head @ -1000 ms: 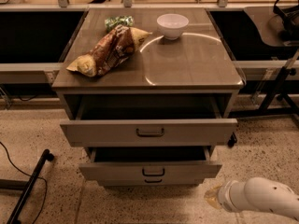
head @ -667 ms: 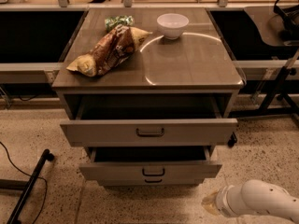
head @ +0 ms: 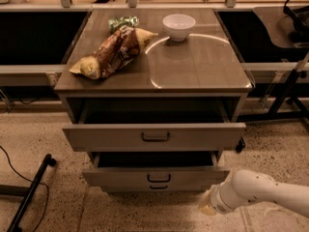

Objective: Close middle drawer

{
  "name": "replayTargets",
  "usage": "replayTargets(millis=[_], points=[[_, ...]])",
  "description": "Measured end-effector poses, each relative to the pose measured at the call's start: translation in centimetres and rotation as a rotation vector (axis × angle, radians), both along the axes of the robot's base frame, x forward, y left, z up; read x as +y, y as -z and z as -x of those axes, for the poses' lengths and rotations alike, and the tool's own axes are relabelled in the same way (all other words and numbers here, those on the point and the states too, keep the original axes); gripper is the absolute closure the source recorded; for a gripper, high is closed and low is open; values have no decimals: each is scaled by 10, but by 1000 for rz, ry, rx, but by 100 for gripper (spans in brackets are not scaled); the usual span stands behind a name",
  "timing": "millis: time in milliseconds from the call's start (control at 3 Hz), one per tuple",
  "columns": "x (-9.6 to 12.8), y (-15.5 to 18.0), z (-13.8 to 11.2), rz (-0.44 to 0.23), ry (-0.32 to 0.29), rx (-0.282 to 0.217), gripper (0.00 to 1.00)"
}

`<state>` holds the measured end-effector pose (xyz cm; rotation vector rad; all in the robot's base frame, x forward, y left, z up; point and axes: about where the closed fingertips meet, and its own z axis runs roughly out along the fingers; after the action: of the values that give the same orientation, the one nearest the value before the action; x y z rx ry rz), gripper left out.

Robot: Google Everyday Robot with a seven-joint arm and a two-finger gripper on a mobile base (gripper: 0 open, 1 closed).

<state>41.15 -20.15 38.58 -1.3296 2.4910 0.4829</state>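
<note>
Leftward and a touch lower is where the white arm has crept since a second ago, bringing the gripper near the right front corner of the middle drawer, just below it; nothing else has shifted. That drawer stands pulled out beneath the top drawer, which is open too; its dark handle sits mid-front. To shut it well, I'd say the gripper should come round onto the flat front, close to the handle rather than the corner, and push straight back so the drawer doesn't skew; it must keep under the overhanging top drawer. The arm reaches in low from the right, nearly level above the floor, tip pointing left; whether the gripper is apart or together I cannot tell.
</note>
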Motion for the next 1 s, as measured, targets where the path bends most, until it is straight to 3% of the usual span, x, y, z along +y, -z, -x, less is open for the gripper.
replayTargets(millis=[1000], points=[[31,7,-42,71,-150,34,100]])
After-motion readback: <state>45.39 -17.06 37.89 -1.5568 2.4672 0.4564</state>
